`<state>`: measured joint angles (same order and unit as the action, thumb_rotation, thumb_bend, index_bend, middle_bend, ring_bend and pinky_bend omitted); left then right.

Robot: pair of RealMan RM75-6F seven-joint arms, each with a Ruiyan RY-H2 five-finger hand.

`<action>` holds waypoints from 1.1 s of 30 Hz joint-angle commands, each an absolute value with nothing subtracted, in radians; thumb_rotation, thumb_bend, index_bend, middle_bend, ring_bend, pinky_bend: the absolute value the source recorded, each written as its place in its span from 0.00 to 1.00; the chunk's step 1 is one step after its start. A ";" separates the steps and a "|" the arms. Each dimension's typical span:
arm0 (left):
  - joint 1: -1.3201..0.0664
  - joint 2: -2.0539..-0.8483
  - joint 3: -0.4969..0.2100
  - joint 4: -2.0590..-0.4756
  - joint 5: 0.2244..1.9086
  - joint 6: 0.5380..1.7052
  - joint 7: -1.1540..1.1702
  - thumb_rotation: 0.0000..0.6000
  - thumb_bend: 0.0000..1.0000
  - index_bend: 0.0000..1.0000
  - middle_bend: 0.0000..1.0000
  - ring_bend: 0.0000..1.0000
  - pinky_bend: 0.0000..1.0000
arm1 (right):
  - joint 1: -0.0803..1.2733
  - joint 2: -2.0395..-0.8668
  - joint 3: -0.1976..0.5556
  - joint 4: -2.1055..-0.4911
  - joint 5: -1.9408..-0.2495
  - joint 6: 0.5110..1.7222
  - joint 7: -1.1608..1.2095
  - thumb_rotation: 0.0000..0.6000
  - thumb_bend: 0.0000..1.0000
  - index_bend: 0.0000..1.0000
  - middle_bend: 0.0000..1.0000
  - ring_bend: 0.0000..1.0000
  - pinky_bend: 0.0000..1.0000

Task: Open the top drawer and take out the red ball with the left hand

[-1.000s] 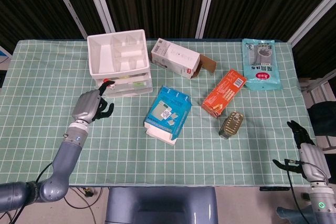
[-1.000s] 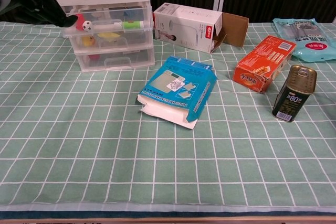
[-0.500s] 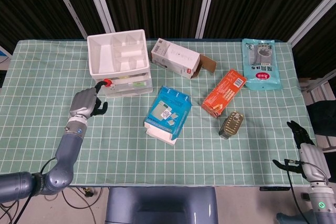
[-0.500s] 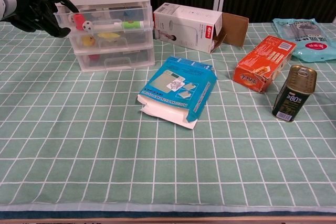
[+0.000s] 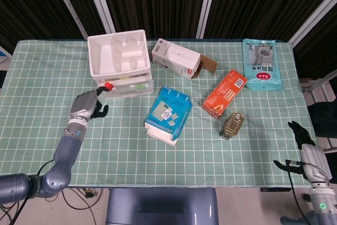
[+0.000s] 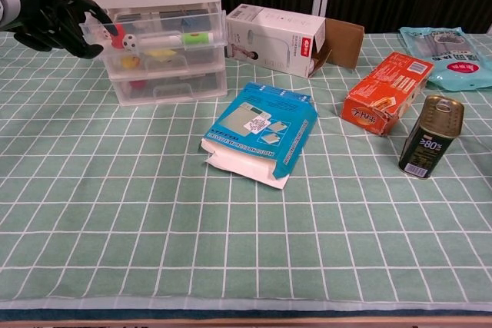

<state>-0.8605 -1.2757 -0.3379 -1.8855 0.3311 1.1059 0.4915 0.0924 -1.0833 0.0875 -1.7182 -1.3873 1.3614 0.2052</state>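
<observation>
The white three-drawer unit (image 5: 118,61) (image 6: 157,32) stands at the back left of the table. Its top drawer (image 6: 157,24) sticks out a little from the stack. Behind the clear front, at the drawer's left end, lies the red ball (image 6: 115,34) (image 5: 108,85), beside a small black-and-white ball. My left hand (image 5: 87,105) (image 6: 46,17) is at the drawer's front left corner, fingers curled on its front edge. Far away at the table's near right corner, my right hand (image 5: 305,148) hangs with fingers apart, holding nothing.
A blue box (image 5: 168,113) lies right of the drawers, with an open white carton (image 5: 179,59) behind it. Further right are an orange box (image 5: 225,93), a small tin (image 5: 231,125) and a teal packet (image 5: 261,64). Green checked cloth covers the table.
My left hand has drawn back slightly toward me from the drawer unit, and the top drawer has slid out a little with it. The right hand has not moved.
</observation>
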 commanded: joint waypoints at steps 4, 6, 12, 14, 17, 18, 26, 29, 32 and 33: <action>-0.847 -1.246 -0.319 -1.937 0.358 1.101 0.478 1.00 0.46 0.26 1.00 1.00 1.00 | 0.092 -1.084 0.087 -1.717 -1.389 1.363 0.206 1.00 0.09 0.00 0.00 0.00 0.22; -0.842 -1.237 -0.311 -1.954 0.370 1.101 0.473 1.00 0.46 0.26 1.00 1.00 1.00 | 0.092 -1.084 0.087 -1.717 -1.389 1.364 0.206 1.00 0.09 0.00 0.00 0.00 0.22; -0.830 -1.212 -0.292 -1.999 0.409 1.100 0.459 1.00 0.46 0.26 1.00 1.00 1.00 | 0.091 -1.084 0.087 -1.717 -1.391 1.366 0.205 1.00 0.09 0.00 0.00 0.00 0.22; -0.827 -1.204 -0.285 -2.012 0.418 1.097 0.457 1.00 0.46 0.26 1.00 1.00 1.00 | 0.091 -1.085 0.087 -1.717 -1.391 1.367 0.205 1.00 0.09 0.00 0.00 0.00 0.22; -0.826 -1.193 -0.274 -2.029 0.427 1.090 0.455 1.00 0.46 0.26 1.00 1.00 1.00 | 0.091 -1.085 0.087 -1.717 -1.392 1.368 0.205 1.00 0.09 0.00 0.00 0.00 0.22; -0.826 -1.189 -0.270 -2.036 0.431 1.086 0.455 1.00 0.46 0.26 1.00 1.00 1.00 | 0.091 -1.085 0.087 -1.717 -1.392 1.368 0.205 1.00 0.09 0.00 0.00 0.00 0.22; -0.827 -1.173 -0.254 -2.068 0.455 1.074 0.440 1.00 0.46 0.26 1.00 1.00 1.00 | 0.090 -1.085 0.087 -1.718 -1.392 1.368 0.206 1.00 0.09 0.00 0.00 0.00 0.22; -0.829 -1.169 -0.250 -2.079 0.465 1.073 0.437 1.00 0.46 0.26 1.00 1.00 1.00 | 0.090 -1.085 0.087 -1.718 -1.392 1.368 0.206 1.00 0.09 0.00 0.00 0.00 0.22; -0.829 -1.163 -0.245 -2.091 0.475 1.075 0.433 1.00 0.46 0.26 1.00 1.00 1.00 | 0.090 -1.085 0.087 -1.718 -1.392 1.368 0.206 1.00 0.09 0.00 0.00 0.00 0.22; -0.829 -1.162 -0.244 -2.093 0.477 1.076 0.432 1.00 0.46 0.26 1.00 1.00 1.00 | 0.090 -1.085 0.087 -1.718 -1.392 1.368 0.207 1.00 0.09 0.00 0.00 0.00 0.22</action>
<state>-0.8292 -1.1628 -0.2450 -2.0914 0.4761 1.0749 0.4326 0.0901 -1.0847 0.0872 -1.7181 -1.3921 1.3684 0.2066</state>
